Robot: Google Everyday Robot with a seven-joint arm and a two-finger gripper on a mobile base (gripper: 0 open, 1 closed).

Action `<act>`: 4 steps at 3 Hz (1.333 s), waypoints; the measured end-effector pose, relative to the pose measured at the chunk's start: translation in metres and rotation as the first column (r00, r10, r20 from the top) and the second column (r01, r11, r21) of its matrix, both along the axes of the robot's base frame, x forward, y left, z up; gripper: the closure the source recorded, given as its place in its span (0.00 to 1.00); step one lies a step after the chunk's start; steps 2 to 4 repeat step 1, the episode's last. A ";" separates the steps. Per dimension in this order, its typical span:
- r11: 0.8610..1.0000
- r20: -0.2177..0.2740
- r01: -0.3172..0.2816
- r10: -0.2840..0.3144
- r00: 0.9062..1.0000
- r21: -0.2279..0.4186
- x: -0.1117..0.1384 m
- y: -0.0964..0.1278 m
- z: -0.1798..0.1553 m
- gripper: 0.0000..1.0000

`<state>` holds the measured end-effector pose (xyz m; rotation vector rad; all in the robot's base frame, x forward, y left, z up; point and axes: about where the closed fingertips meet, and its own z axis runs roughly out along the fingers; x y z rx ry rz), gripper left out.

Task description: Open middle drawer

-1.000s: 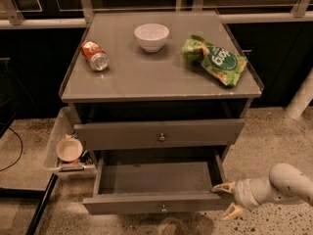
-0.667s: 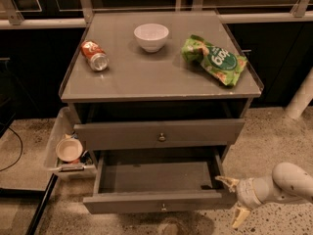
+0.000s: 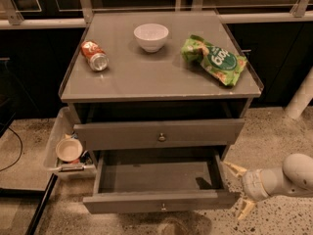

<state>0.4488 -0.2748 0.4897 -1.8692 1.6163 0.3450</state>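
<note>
Your hand (image 3: 239, 190) hangs open and empty just beside the right front corner of the middle drawer (image 3: 156, 200), whose pulled-out front runs leftward.

The middle drawer (image 3: 146, 177) is matt grey metal with a smooth tray floor; the cabinet top (image 3: 161, 80) has a dull sheen. The bowl (image 3: 151, 35) is glossy white, the can (image 3: 95, 56) shiny metal, and the chip bag (image 3: 215, 60) crinkled glossy film. The gripper (image 3: 239, 190), just right of the drawer's front corner, has smooth pale plastic-looking fingers, spread apart, above the speckled, rough-looking floor (image 3: 274, 141)
</note>
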 end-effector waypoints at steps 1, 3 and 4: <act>1.000 0.003 -0.001 0.001 1.000 -0.002 0.000 0.000 0.002 0.00; 1.000 0.003 -0.001 0.001 1.000 -0.002 0.000 0.000 0.002 0.00; 1.000 0.003 -0.001 0.001 1.000 -0.002 0.000 0.000 0.002 0.00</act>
